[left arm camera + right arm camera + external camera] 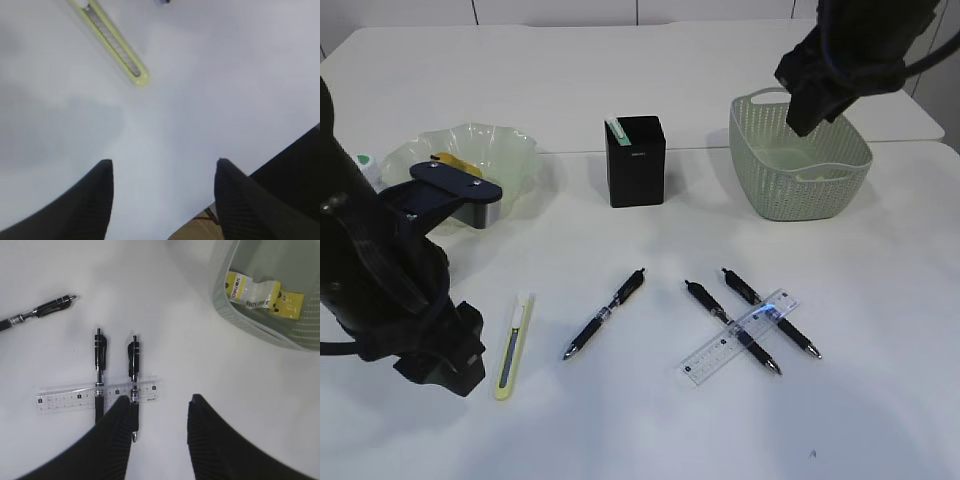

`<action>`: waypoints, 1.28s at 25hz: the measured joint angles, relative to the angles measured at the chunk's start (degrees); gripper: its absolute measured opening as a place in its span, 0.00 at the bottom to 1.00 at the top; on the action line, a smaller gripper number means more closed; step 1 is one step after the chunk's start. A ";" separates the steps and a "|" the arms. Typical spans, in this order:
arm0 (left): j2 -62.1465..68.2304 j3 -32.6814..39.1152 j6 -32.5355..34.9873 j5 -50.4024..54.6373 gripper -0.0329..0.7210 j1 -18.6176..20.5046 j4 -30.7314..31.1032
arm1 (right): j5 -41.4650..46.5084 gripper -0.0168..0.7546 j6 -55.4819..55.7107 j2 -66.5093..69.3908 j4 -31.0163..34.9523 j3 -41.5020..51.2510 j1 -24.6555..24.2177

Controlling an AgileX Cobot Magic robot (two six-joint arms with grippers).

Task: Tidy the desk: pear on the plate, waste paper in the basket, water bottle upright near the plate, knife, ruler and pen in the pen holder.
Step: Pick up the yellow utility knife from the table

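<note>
A yellow-green knife [513, 345] [114, 45] lies left of the pens, just ahead of my left gripper [162, 167], which is open and empty low over the table near its front edge. Three black pens [605, 313] [732, 327] [770, 312] lie in the middle, two of them under a clear ruler [740, 337] [97, 396]. My right gripper [160, 399] [810, 100] hangs open and empty, high by the green basket [800, 190]. A yellow and white waste paper [260, 295] lies in the basket. A yellow pear [445, 160] on the ruffled plate [505, 150] is mostly hidden by my left arm.
The black pen holder [637, 160] stands at the middle back with a green and white thing [617, 127] sticking out. A small white and green bit [364, 160] peeks from behind my left arm; I cannot tell what it is.
</note>
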 joint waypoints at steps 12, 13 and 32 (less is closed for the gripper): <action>6.55 -19.74 -11.35 14.23 0.64 0.00 5.11 | 0.13 0.43 0.21 -0.26 -0.73 2.23 0.00; 7.36 -20.56 -12.99 14.67 0.64 0.00 5.33 | 0.13 0.43 0.21 -0.26 -0.73 2.23 0.00; 11.65 -21.50 -36.18 8.93 0.64 2.71 6.13 | 0.13 0.43 1.27 -0.26 -0.86 2.23 0.00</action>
